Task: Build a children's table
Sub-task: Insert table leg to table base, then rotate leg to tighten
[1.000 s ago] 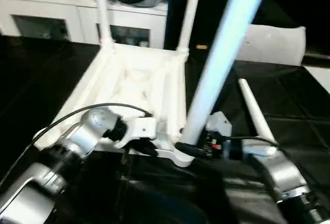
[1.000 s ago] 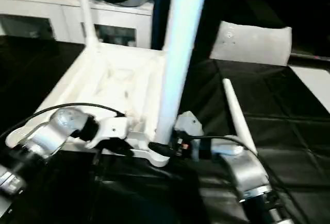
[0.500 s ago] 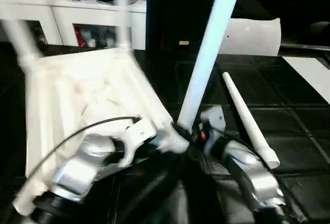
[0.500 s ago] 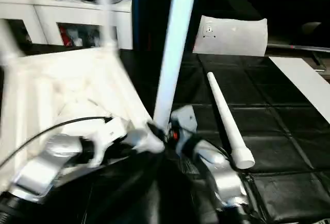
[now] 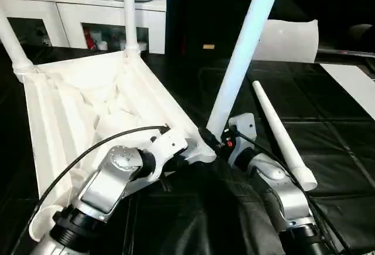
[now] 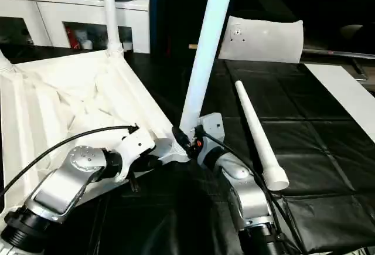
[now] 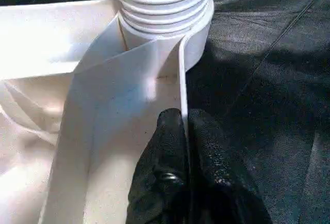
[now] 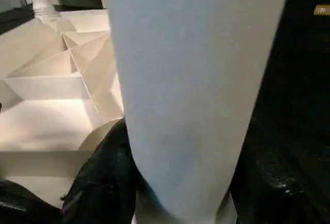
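White plastic tabletop lay underside up on black mat, ribs showing. No readable writing anywhere; small mark on flat white bag at mat's far edge too tiny to read. Left gripper pinched together on tabletop's near rim wall, beside corner socket. Right gripper clamped around base of upright leg at that near right corner; leg top cut off. Two far-corner legs also cropped. Loose leg lay on mat, right of tabletop.
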### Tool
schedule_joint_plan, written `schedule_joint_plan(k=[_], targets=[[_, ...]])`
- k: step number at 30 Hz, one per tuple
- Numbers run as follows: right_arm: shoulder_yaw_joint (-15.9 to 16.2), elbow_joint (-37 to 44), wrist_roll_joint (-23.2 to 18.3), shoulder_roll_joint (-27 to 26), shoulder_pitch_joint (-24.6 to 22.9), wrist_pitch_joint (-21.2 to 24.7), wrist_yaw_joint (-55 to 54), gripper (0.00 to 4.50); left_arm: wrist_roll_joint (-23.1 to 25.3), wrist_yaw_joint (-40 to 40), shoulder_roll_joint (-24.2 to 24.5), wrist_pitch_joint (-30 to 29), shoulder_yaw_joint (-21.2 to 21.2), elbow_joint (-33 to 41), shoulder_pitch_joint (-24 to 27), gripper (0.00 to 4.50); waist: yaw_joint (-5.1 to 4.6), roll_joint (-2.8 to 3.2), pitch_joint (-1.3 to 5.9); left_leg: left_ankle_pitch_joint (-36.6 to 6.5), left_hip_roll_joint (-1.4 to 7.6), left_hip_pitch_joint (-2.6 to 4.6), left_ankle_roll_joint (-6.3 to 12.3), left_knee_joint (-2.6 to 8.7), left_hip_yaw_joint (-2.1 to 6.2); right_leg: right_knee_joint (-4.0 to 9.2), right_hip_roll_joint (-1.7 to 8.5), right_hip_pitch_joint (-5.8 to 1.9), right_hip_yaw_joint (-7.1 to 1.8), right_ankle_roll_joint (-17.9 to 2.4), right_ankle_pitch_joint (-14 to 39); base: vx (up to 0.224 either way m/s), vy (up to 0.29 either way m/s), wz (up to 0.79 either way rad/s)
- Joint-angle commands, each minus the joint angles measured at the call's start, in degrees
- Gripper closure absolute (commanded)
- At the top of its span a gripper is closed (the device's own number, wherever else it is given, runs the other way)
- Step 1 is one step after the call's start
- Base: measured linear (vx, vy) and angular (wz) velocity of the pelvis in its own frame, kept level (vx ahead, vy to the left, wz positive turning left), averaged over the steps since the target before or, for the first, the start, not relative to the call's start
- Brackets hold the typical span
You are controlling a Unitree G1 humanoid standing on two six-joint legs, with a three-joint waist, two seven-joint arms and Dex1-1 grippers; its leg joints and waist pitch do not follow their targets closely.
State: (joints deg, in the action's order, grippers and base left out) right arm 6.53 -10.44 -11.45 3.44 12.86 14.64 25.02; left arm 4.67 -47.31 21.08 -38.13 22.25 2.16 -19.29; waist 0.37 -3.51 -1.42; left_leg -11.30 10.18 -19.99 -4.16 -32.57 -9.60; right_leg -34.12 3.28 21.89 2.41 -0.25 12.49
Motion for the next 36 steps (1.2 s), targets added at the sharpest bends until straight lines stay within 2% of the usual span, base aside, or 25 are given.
schedule_joint_plan(k=[1,3,4,5,6,7,9,13,14,15,17,19,21,22,24,26,27,28,29,31,32,33,35,36], targets=[[-0.14,-5.23,-0.1,-0.08,-1.41,4.56,-0.57,1.82,0.03,-1.58,0.51,1.74,1.45,-1.21,-1.22,4.5,0.19,1.35,0.94,-24.8,2.93,0.2,-1.47,4.92,1.74,5.93,4.44,-0.21,-2.87,-5.69,25.59,0.0,0.0,0.0],[-0.17,-5.08,-0.1,0.17,-1.39,4.59,-0.38,1.78,-0.06,-2.16,1.17,2.79,1.34,-1.91,-1.52,4.5,0.28,1.3,1.05,-24.34,2.99,0.16,-1.65,4.9,1.75,5.8,4.56,-0.31,-2.92,-6.02,24.67,0.0,0.0,0.0],[-0.18,-5.04,-0.13,0.27,-1.41,4.6,-0.3,1.51,-0.14,-2.36,1.32,3.04,1.3,-2.08,-1.58,4.5,0.39,1.41,1.12,-23.54,3.01,0.17,-1.58,4.86,1.64,5.68,4.5,-0.38,-2.94,-6.42,22.9,0.0,0.0,0.0],[-0.25,-4.99,-0.18,0.43,-1.44,4.6,-0.19,1.51,-0.24,-2.65,1.54,3.5,1.21,-2.38,-1.7,4.5,0.33,1.41,1.11,-22.75,3.06,0.07,-1.48,4.91,1.57,5.43,4.43,-0.47,-2.95,-6.95,21.28,0.0,0.0,0.0],[-0.49,-4.88,-0.38,0.61,-1.5,4.76,-0.1,1.41,-0.37,-2.89,1.87,4.14,1.08,-2.82,-1.92,4.5,0.32,1.42,1.05,-22.62,3.05,-0.07,-1.42,4.95,1.6,5.43,4.44,-0.57,-2.91,-7.03,21.34,0.0,0.0,0.0],[-0.65,-4.74,-0.49,0.84,-1.62,4.81,0.07,1.38,-0.54,-3.28,2.17,4.85,1.02,-3.15,-2.09,4.5,0.4,1.61,1.08,-22.76,3.0,0.11,-1.42,4.89,1.51,5.51,4.44,-0.47,-2.93,-7.04,21.77,0.0,0.0,0.0],[-1.04,-3.97,-0.91,1.58,-2.13,4.97,0.62,1.07,-0.87,-4.21,2.92,6.21,0.92,-3.88,-2.46,4.5,0.64,1.62,1.35,-20.9,3.05,0.09,-1.31,4.73,1.37,5.28,4.45,-0.72,-3.02,-7.83,18.64,0.0,0.0,0.0],[-1.79,-2.26,-1.59,2.93,-3.3,5.7,1.92,0.87,-1.19,-5.35,3.92,7.75,0.89,-5.35,-3.01,4.5,1.34,1.58,1.49,-16.42,3.01,-0.09,-0.39,4.55,0.95,4.63,4.41,-1.33,-3.0,-8.95,13.22,0.0,0.0,0.0],[-2.02,-1.26,-2.02,3.87,-4.04,6.01,3.05,0.63,-1.35,-5.89,4.34,8.6,0.88,-6.27,-3.31,4.5,1.47,1.83,1.52,-14.43,2.94,-0.21,-0.12,4.53,0.89,4.45,4.31,-1.53,-2.97,-9.34,11.49,0.0,0.0,0.0],[-2.3,0.34,-2.81,5.3,-5.23,6.33,4.74,0.56,-1.4,-6.74,4.89,9.85,0.93,-7.5,-3.75,4.5,1.83,1.97,1.65,-12.98,3.05,0.05,0.07,4.32,0.72,4.39,4.33,-1.55,-2.99,-9.58,9.21,0.0,0.0,0.0],[-2.51,1.26,-3.3,6.25,-5.94,6.65,5.64,0.49,-1.43,-7.3,5.24,10.74,0.99,-8.34,-4.09,4.5,1.97,1.95,1.73,-10.11,3.01,-0.13,0.48,4.12,0.67,3.73,4.15,-1.96,-2.88,-10.9,3.79,0.0,0.0,0.0],[-2.49,2.05,-3.44,7.43,-6.69,6.27,6.75,0.23,-1.53,-7.82,5.51,11.46,0.97,-9.03,-4.37,4.5,2.05,1.96,1.75,-9.41,2.98,-0.17,0.9,4.07,0.61,3.56,4.18,-2.25,-2.75,-11.52,1.99,0.0,0.0,0.0],[-2.86,5.21,-4.54,11.06,-9.1,5.73,10.74,0.1,-1.97,-9.97,6.52,13.86,1.06,-11.11,-5.14,4.5,2.09,2.32,1.63,-9.38,2.94,-0.15,1.2,4.02,0.58,3.61,4.28,-2.26,-2.74,-11.98,2.4,0.0,0.0,0.0],[-2.89,5.79,-4.81,11.66,-9.47,5.66,11.48,0.04,-2.11,-10.3,6.69,14.3,1.12,-11.49,-5.28,4.5,2.27,2.23,1.56,-10.3,2.98,0.11,1.46,3.86,0.44,3.81,4.21,-2.23,-2.81,-11.83,3.27,0.0,0.0,0.0],[-2.84,7.36,-5.19,13.16,-10.34,5.97,12.96,0.04,-2.07,-10.95,7.1,15.26,1.37,-12.29,-5.62,4.5,2.33,2.26,1.31,-11.85,2.89,-0.17,1.45,4.13,0.53,4.09,4.36,-2.3,-2.8,-11.56,7.11,0.0,0.0,0.0],[-3.19,10.62,-6.44,16.55,-12.19,5.91,17.18,0.04,-2.47,-12.64,7.64,16.93,1.63,-13.63,-6.31,4.5,2.42,2.09,1.02,-15.1,2.93,-0.05,1.42,4.15,0.57,4.96,4.55,-2.11,-2.78,-9.67,15.6,0.0,0.0,0.0],[-3.19,10.62,-6.44,16.55,-12.19,5.91,17.18,0.04,-2.47,-12.64,7.64,16.93,1.63,-13.63,-6.31,4.5,2.52,2.04,1.05,-15.24,2.96,-0.02,1.48,4.13,0.61,5.06,4.61,-2.08,-2.81,-9.06,17.08,0.0,0.0,0.0],[-3.32,11.64,-6.81,17.76,-12.7,5.85,18.66,0.04,-2.61,-13.38,7.82,17.59,1.74,-14.09,-6.55,4.5,2.52,2.12,0.96,-15.5,3.04,0.07,1.48,4.19,0.67,5.22,4.71,-1.75,-2.83,-8.62,19.31,0.0,0.0,0.0],[-3.63,12.92,-7.31,19.74,-13.23,5.53,20.76,0.04,-2.93,-14.8,8.09,19.15,1.95,-14.88,-6.96,4.5,2.59,1.93,0.99,-15.14,3.01,-0.15,1.64,4.13,0.71,5.36,4.68,-1.91,-2.79,-7.74,20.8,0.0,0.0,0.0],[-4.0,13.56,-7.58,21.31,-13.36,5.12,22.3,0.04,-3.26,-15.87,8.32,19.95,2.07,-15.42,-7.25,4.5,2.75,2.03,0.99,-14.67,3.07,-0.02,1.84,4.11,0.74,5.42,4.67,-1.73,-2.79,-7.39,21.32,0.0,0.0,0.0],[-4.37,14.04,-8.18,22.98,-12.99,4.51,24.26,0.04,-3.63,-18.26,9.05,22.33,2.63,-15.95,-7.47,4.5,2.93,2.07,1.09,-14.01,3.17,0.05,1.9,4.08,0.75,5.27,4.73,-1.67,-2.8,-7.61,20.29,0.0,0.0,0.0],[-4.51,14.16,-8.61,23.7,-12.59,4.48,25.15,0.04,-3.57,-19.14,9.46,23.04,3.02,-16.25,-7.65,4.5,2.95,1.91,1.15,-13.57,3.12,0.03,2.11,3.98,0.66,5.23,4.64,-1.66,-2.8,-7.82,19.31,0.0,0.0,0.0],[-4.62,14.3,-8.96,24.31,-12.22,4.54,26.03,0.04,-3.48,-19.95,9.79,23.92,3.39,-16.74,-7.88,4.5,3.05,2.12,1.29,-12.07,3.22,0.02,2.29,3.94,0.67,4.7,4.57,-1.75,-2.75,-9.11,15.46,0.0,0.0,0.0],[-4.38,14.15,-9.31,25.21,-10.93,4.59,27.83,0.04,-3.3,-21.98,10.54,26.14,4.31,-17.39,-8.17,4.5,3.24,2.12,1.46,-11.35,3.21,0.25,2.67,3.72,0.57,4.49,4.57,-1.72,-2.7,-10.05,12.94,0.0,0.0,0.0]])
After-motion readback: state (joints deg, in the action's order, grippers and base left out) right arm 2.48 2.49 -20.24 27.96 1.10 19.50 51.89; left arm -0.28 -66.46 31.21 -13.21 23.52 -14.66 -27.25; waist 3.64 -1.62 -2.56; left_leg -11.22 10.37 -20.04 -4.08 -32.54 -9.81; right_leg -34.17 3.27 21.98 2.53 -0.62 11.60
